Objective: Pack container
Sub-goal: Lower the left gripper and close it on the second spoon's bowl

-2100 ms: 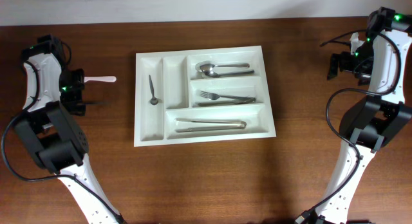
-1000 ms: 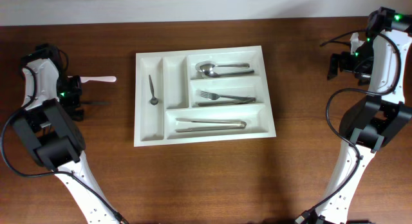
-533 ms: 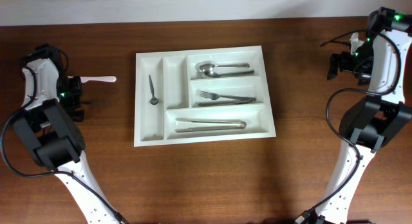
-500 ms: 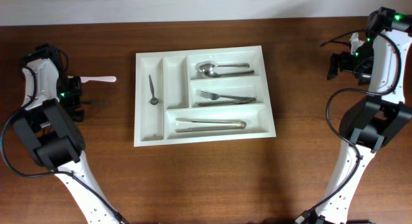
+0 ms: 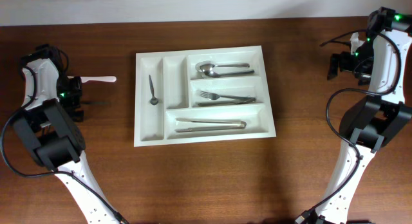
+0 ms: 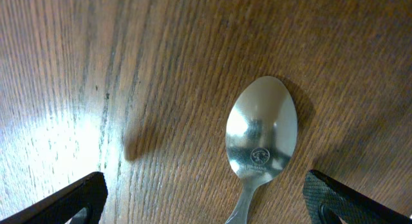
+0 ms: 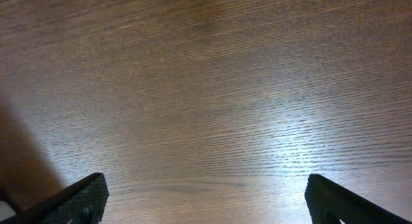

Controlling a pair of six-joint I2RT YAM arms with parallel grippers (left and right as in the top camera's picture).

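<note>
Container (image 5: pixel 149 124) looks mostly packed — four compartments hold cutlery (image 5: pixel 222 96); spoon (image 6: pixel 261 137) and white utensil (image 5: pixel 100 78) wait on the bench (image 5: pixel 206 179) — left end effector (image 6: pixel 206 198), right end effector (image 7: pixel 206 198) gape empty.

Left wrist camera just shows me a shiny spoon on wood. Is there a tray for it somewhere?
Observer: Yes. A white tray sits in the middle of the table, to the right of your spoon.
Operator: Is stuff in it already?
Observer: Yes. Spoons lie in the top long slot, forks in the middle one and tongs in the bottom one.
Operator: Is the other arm busy?
Observer: No. The right gripper hangs open over the table, holding nothing.
</note>
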